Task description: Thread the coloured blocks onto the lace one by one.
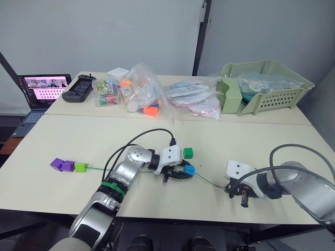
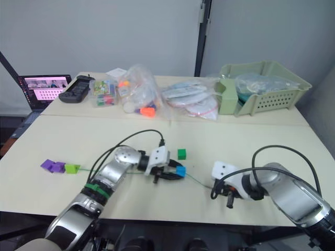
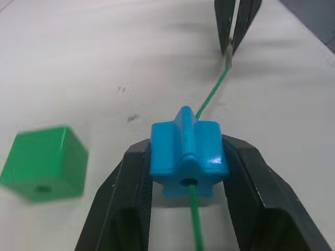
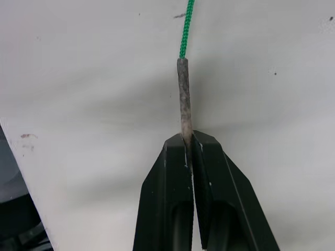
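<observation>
My left gripper (image 1: 184, 171) is shut on a blue block (image 3: 188, 157), and the green lace (image 3: 209, 99) runs through the block's hole. The lace goes on across the table to my right gripper (image 4: 188, 144), which is shut on its stiff greyish tip (image 4: 183, 94). A dark green block (image 1: 188, 152) lies loose just beyond the left gripper. Two purple blocks (image 1: 62, 165) and a lime green block (image 1: 81, 167) sit in a row on the lace at the table's left.
At the back of the table stand clear bags with orange toys (image 1: 141, 91), a box of coloured pieces (image 1: 106, 92), packets (image 1: 191, 97) and a pale green basket (image 1: 264, 83). A laptop (image 1: 42, 89) and a black controller (image 1: 78, 88) are at the far left.
</observation>
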